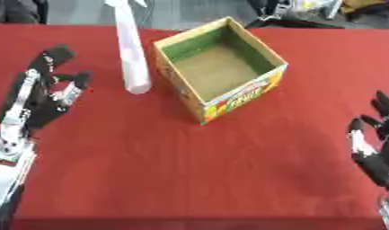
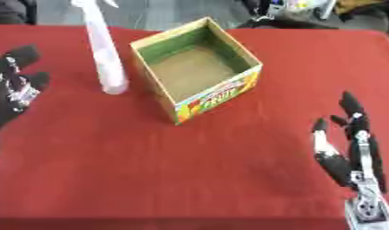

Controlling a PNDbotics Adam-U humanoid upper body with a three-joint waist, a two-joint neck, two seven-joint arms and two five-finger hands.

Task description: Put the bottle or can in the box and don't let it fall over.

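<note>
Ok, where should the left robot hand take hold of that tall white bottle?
Probably around the mid-body of the white bottle, coming from its left side. It stands upright and slender, with the open box close on its right. The left robot hand is open on its left.

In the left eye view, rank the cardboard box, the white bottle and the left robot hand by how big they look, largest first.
1. Cardboard box, open and empty, covers the most area.
2. Left robot hand.
3. White bottle. The hand's picture area looks larger, and the hand sits nearer the camera. The bottle's top is cut off by the frame.
</note>
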